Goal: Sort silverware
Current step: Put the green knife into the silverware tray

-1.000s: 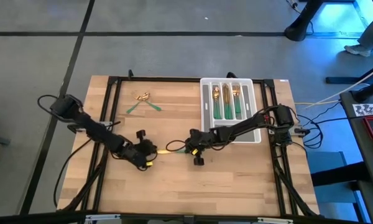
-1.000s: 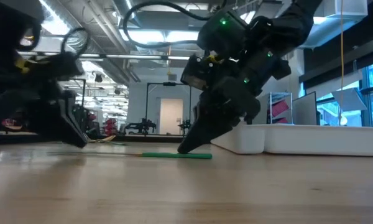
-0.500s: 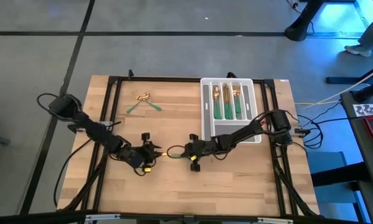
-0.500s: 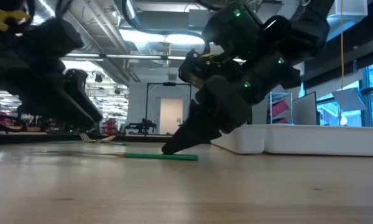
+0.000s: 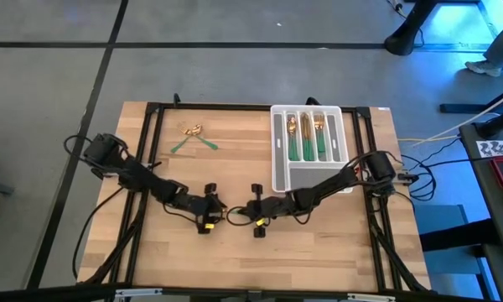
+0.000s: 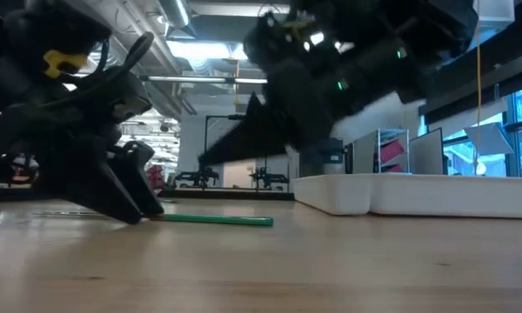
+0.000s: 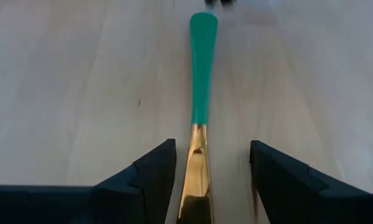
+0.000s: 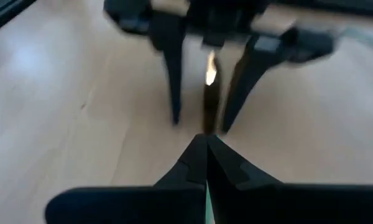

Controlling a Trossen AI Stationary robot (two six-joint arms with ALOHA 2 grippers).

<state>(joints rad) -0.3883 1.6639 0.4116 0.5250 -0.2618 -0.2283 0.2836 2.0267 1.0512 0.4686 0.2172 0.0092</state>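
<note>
The left gripper (image 5: 215,210) is sitting low on the bench (image 5: 226,260), its fingers (image 7: 150,176) spread wide around the gold end of one piece of silverware (image 7: 200,112) lying flat. The right gripper (image 5: 243,211) is raised clear of its green handle, fingers (image 8: 202,163) closed.

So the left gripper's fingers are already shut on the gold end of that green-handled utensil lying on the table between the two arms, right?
Not quite. In the left wrist view the left gripper is open: its fingers stand on either side of the gold end of the green-handled utensil with table showing in the gaps. The rest holds: the utensil lies on the table between the two arms.
</note>
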